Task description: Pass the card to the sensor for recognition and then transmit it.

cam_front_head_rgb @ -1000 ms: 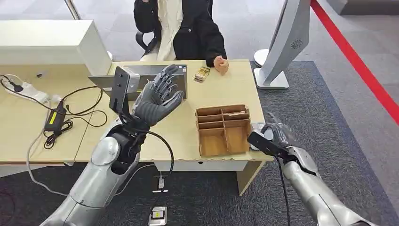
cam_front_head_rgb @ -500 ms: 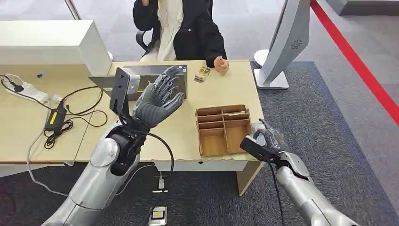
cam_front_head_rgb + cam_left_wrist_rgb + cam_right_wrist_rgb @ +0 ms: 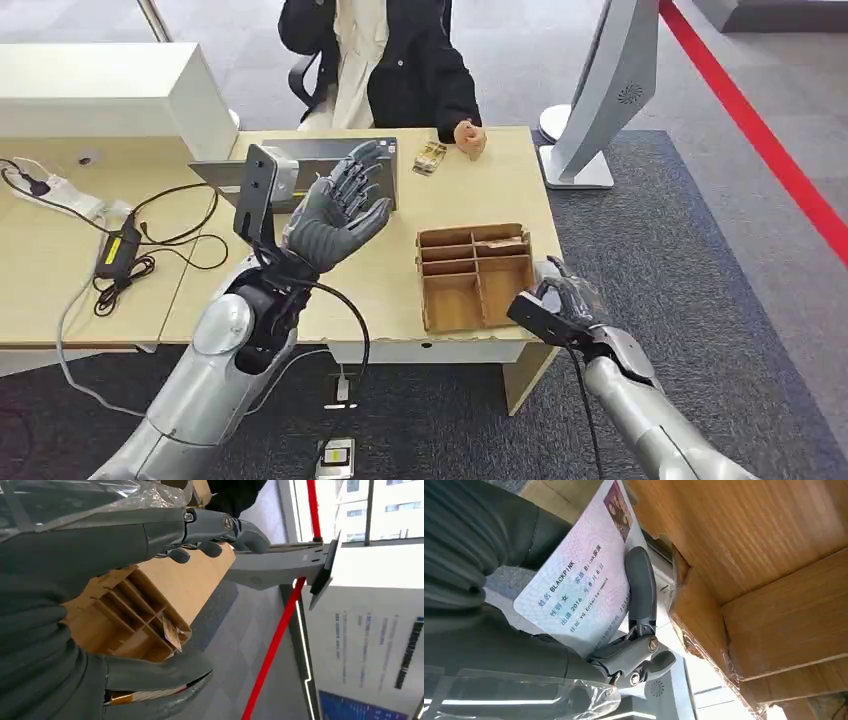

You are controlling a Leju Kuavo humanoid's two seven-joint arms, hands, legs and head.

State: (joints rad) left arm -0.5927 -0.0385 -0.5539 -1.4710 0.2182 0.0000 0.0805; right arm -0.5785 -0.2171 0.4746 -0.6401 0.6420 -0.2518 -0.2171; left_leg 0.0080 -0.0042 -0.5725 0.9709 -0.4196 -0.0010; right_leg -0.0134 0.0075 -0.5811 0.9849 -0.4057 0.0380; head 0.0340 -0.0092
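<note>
Right hand (image 3: pixel 566 302): holds the card (image 3: pixel 584 587), a dark finger (image 3: pixel 640 587) pressed across its face and the palm behind it; it sits at the worktop's (image 3: pixel 500 185) near right corner, just beside the tray (image 3: pixel 476 274).
Left hand (image 3: pixel 335 212): raised over the worktop, palm up, fingers apart, holding nothing.
Change: over the last second the right hand has drawn in from right of the corner toward the tray and dropped a little; the left hand has kept its raised pose; the person's fist (image 3: pixel 468 137) has stayed on the far edge.
Meaning: judging from this, the card is being held at the sensor for recognition. Which object is the sensor cannot be told; a small white device (image 3: pixel 659 582) lies just beyond the card in the right wrist view.
Card: pale, pink-tinted, with a small photo in one corner; held close to the tray's wooden side.
Writing: the card reads "BLACKPINK", "2016", "8" and "YG Entertainment" among Chinese characters too small to give in full.
Tray: brown, divided into compartments; a slip (image 3: pixel 171 634) stands in one.
Farther out: a laptop (image 3: pixel 305 160), a power brick (image 3: pixel 117 250) with cables, a white stand (image 3: pixel 600 90) on the floor to the right.
</note>
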